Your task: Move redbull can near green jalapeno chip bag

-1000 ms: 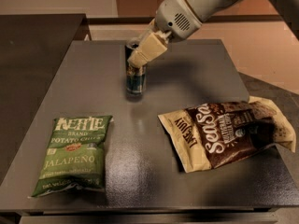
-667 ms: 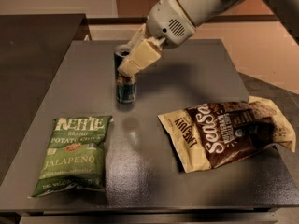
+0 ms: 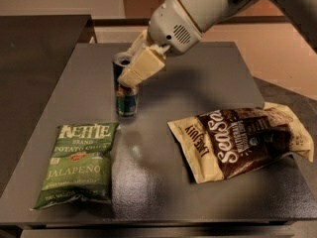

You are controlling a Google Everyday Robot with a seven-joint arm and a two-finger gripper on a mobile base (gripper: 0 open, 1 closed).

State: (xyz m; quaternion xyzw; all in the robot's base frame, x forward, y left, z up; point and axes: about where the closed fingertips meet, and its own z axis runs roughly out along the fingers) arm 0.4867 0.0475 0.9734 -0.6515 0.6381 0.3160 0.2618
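The redbull can is slim and silver-and-blue, upright just above the grey table left of centre. My gripper comes in from the upper right and is shut on the can's upper half; its cream fingers cover the can's right side. The green jalapeno chip bag lies flat at the front left, a short gap below and left of the can.
A larger brown-and-cream Sea Salt bag lies at the right, its end reaching the table's right edge. A dark counter stands to the left. The arm's white wrist housing hangs over the table's back.
My gripper has carried the can left and toward the front, closer to the green bag. Both bags have stayed put.
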